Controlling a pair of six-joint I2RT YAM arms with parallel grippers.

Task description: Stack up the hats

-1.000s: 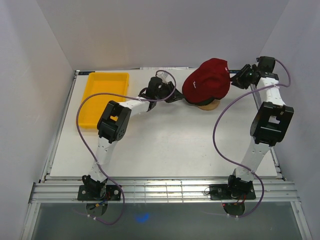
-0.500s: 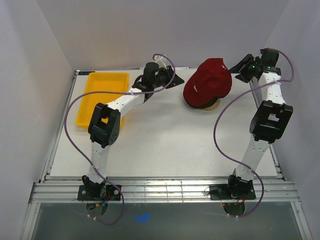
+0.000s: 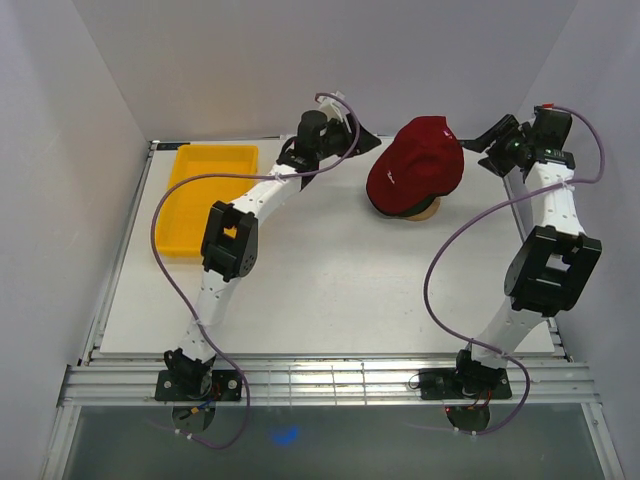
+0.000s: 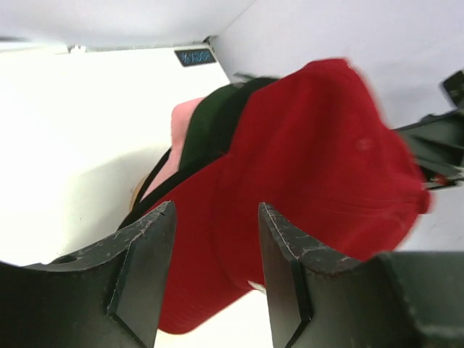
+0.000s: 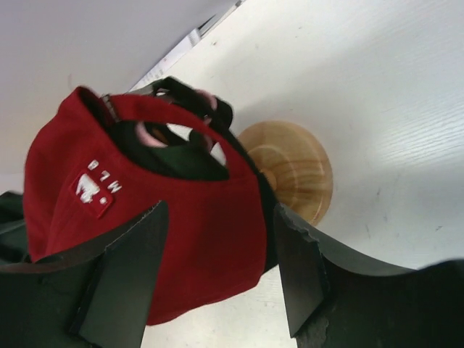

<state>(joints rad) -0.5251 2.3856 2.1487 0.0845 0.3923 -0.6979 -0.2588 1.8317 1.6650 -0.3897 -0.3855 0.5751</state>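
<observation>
The dark red cap (image 3: 415, 163) sits on top of the wooden stand (image 3: 420, 211) at the back of the table. Under it the black cap (image 4: 210, 127) and the pale pink cap (image 4: 181, 123) show at the edge in the left wrist view. The red cap also shows in the right wrist view (image 5: 145, 239), with the stand's base (image 5: 290, 170) beside it. My left gripper (image 3: 365, 140) is open and empty, left of the stack and apart from it. My right gripper (image 3: 487, 140) is open and empty, right of the stack.
A yellow plastic tray (image 3: 205, 195) lies at the back left of the white table (image 3: 330, 290). White walls close in the back and both sides. Purple cables loop from both arms.
Both grippers have lifted. The cap stack has stayed on the stand.
</observation>
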